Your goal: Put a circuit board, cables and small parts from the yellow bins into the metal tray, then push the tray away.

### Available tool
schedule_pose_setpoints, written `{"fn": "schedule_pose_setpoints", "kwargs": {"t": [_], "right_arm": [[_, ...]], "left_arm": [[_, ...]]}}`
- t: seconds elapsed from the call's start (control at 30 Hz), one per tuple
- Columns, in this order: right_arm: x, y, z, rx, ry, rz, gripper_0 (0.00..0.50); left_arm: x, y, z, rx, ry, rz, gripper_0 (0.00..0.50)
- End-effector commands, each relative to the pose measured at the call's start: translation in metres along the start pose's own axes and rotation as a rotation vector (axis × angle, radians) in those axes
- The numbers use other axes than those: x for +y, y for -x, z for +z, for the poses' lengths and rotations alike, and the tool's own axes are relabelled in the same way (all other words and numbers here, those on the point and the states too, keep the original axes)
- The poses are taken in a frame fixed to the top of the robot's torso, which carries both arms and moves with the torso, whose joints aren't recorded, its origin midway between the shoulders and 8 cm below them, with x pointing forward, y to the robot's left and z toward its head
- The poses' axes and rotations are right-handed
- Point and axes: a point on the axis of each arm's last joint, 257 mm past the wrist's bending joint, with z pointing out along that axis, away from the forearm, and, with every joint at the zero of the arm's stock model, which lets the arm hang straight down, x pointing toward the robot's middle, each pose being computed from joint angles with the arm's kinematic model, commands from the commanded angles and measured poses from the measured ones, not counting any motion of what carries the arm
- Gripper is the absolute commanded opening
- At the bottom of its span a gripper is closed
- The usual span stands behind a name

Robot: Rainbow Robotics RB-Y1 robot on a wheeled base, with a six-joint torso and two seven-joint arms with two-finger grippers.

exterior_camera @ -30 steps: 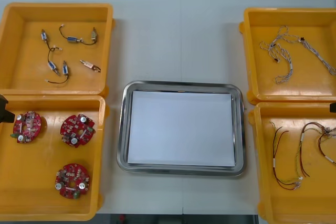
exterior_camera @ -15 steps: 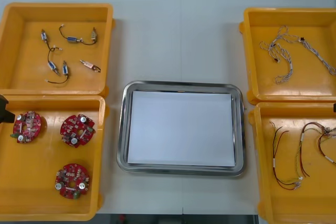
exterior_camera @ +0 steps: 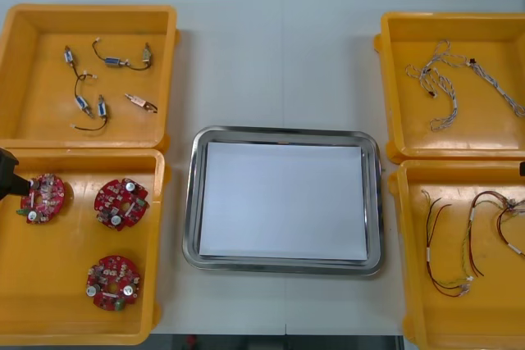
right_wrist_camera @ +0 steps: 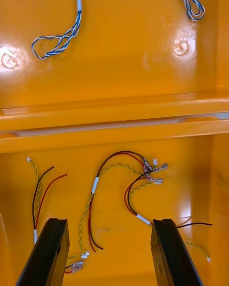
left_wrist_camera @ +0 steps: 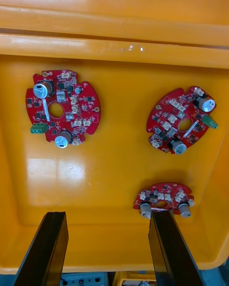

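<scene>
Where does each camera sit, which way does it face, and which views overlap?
Front view: above the arms, looking steeply down at the light table, four yellow bins and white-lined metal tray; left gripper at the left edge.
Left wrist view: on the left wrist, facing down into a bin of three round red circuit boards; its black fingers stand apart.
Right wrist view: on the right wrist, over red and yellow cables, twisted blue and white cables beyond; right gripper open.
Shared: front view also shows those boards and cables.
</scene>
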Motion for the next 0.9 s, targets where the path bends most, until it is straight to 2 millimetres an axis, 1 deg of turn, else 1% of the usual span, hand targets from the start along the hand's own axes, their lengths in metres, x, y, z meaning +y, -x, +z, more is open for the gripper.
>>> {"fn": "schedule_pose_setpoints", "kwargs": {"t": [0.03, 0.2, 0.23, 0.47, 0.67, 0.77, 0.8, 0.9], "right_arm": [[-0.010, -0.001, -0.014, -0.007, -0.016, -0.066, 0.500], [-0.010, -0.007, -0.016, -0.004, 0.015, -0.064, 0.500], [-0.010, -0.008, -0.016, -0.001, 0.018, -0.062, 0.500], [-0.011, -0.015, -0.016, 0.008, 0.028, -0.085, 0.500], [-0.012, -0.022, -0.010, 0.006, 0.037, -0.104, 0.500], [-0.014, -0.028, -0.007, 0.003, 0.038, -0.109, 0.500], [-0.016, -0.031, -0.005, -0.001, 0.038, -0.113, 0.500], [-0.018, -0.038, 0.000, -0.003, 0.041, -0.122, 0.500]], "left_arm": [[-0.001, -0.011, -0.004, 0.014, 0.008, 0.051, 0.500], [0.002, -0.032, -0.001, 0.049, 0.027, 0.066, 0.500], [0.002, -0.033, 0.000, 0.047, 0.028, 0.069, 0.500], [-0.009, -0.051, 0.011, 0.059, 0.009, 0.094, 0.500], [-0.017, -0.065, 0.020, 0.078, -0.018, 0.093, 0.500], [-0.020, -0.071, 0.024, 0.085, -0.028, 0.098, 0.500], [-0.023, -0.077, 0.027, 0.096, -0.034, 0.102, 0.500], [-0.026, -0.085, 0.032, 0.106, -0.045, 0.106, 0.500]]}}
